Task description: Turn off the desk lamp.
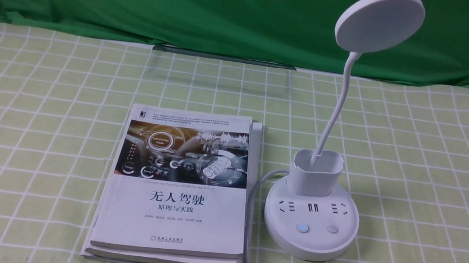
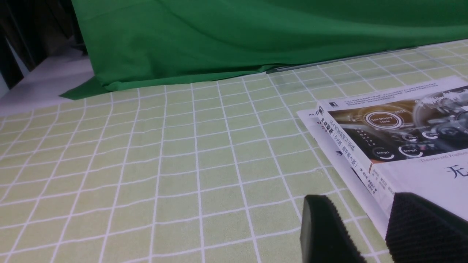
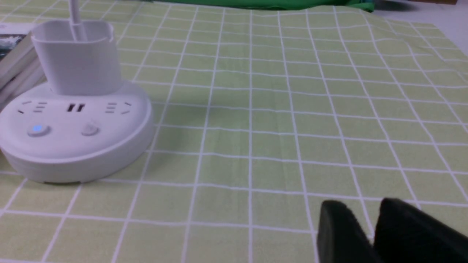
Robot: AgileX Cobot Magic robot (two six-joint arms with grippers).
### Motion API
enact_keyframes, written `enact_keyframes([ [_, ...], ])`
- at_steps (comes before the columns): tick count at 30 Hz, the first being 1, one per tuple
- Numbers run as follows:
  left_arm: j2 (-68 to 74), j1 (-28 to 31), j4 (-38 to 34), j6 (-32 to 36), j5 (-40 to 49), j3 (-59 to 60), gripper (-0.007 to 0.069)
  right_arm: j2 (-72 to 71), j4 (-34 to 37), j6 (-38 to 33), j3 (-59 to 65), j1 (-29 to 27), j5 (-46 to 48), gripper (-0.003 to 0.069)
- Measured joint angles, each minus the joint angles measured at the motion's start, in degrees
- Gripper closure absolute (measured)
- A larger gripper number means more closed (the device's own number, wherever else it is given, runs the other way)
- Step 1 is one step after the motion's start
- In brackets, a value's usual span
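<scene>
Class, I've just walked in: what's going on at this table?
Nothing is being handled. The robot's black left gripper and black right gripper hold nothing. The white disc-headed desk lamp stands right of the stacked paperback books, its left button glowing blue.

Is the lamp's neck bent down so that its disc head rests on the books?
No, the thin neck rises from the cup holder and carries the disc head high above the base.
</scene>
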Motion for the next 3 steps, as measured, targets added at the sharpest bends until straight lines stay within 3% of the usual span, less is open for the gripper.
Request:
enact_keyframes([
  [3,0.0,0.0,0.0,0.0,0.0,0.0,0.0382,0.0,0.0,0.0,0.0,0.0,0.0,0.0422],
])
